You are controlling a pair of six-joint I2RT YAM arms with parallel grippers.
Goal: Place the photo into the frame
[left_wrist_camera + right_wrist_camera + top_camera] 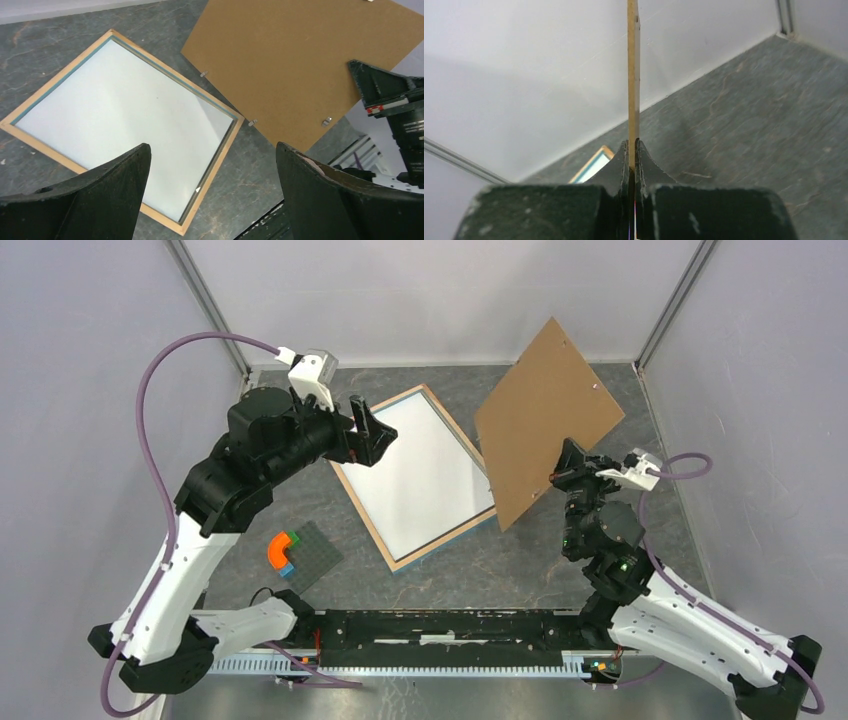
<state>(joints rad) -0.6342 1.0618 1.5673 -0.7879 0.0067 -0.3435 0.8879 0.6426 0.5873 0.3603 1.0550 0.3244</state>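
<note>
Presently gaping empty: left gripper (372, 432). Pinching backing board (545, 410) by its edge in right gripper (633, 147); might pivot down, knocking photo (420, 475) askew in frame (363, 517).

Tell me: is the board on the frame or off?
Off. The right hand holds the board tilted up, apart from the frame.

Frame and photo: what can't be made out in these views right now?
- The photo's printed side: in no view. The white sheet lying in the frame may be its back; cannot tell.
- Frame's right corner, top view: partly behind the lifted backing board held by the right gripper.
- Frame's near edge, left wrist: partly hidden by the open left gripper.
- Right wrist: board seen edge-on only, frame just a sliver.
</note>
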